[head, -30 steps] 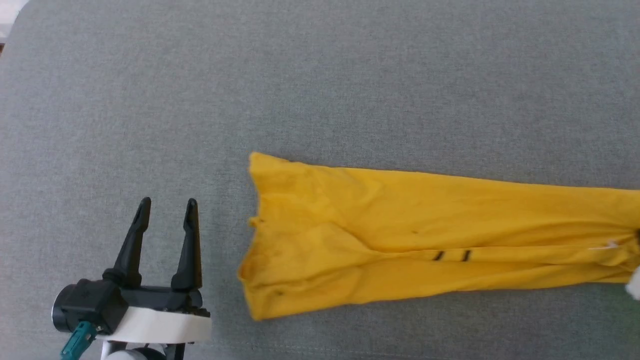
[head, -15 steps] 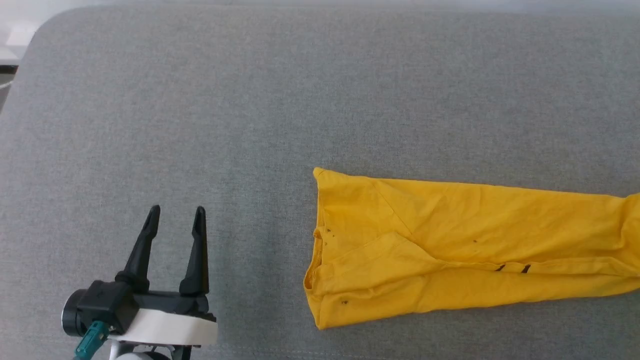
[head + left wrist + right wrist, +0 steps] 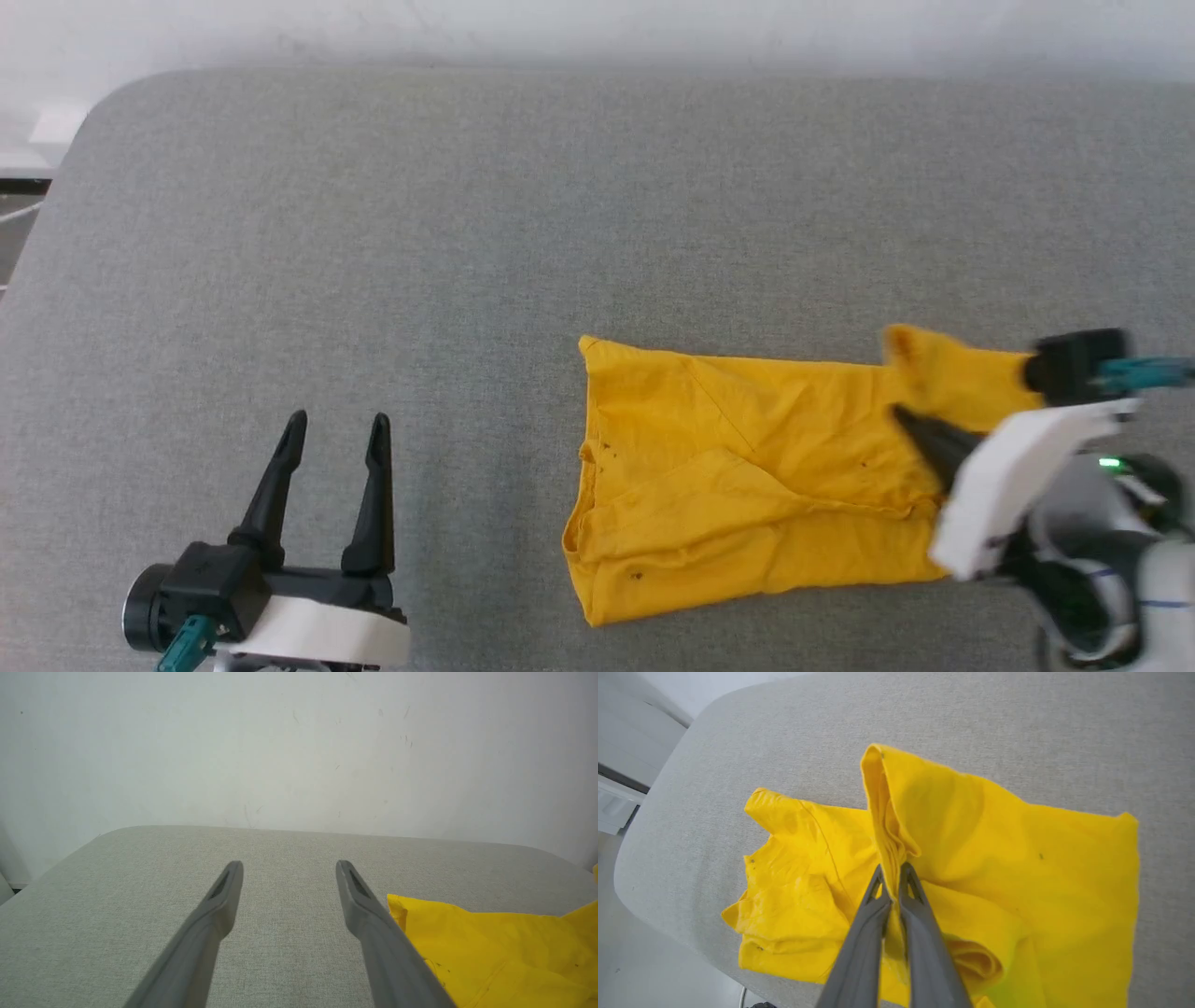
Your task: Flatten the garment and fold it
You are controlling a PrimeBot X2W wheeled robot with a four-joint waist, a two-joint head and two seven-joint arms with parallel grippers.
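Note:
The garment (image 3: 747, 485), a mustard-yellow T-shirt, lies folded in a long band on the grey padded table (image 3: 373, 233), right of centre. My right gripper (image 3: 904, 415) is shut on a raised fold at the garment's right end, holding that end above the rest. In the right wrist view the closed fingertips (image 3: 892, 868) pinch a standing ridge of yellow cloth (image 3: 1017, 858). My left gripper (image 3: 338, 418) stands open at the lower left, well left of the garment. In the left wrist view its fingers (image 3: 289, 864) hold nothing, and the garment's (image 3: 490, 952) edge lies just right of them.
A white wall (image 3: 597, 28) runs behind the table's far edge. The table's rounded left corner (image 3: 84, 121) drops off to the floor. Bare grey surface stretches left of and beyond the garment.
The head view has tilted, bringing the far wall into sight. My right gripper has come into view from the right with the garment's end, so the yellow band is shorter. The left gripper stays put.

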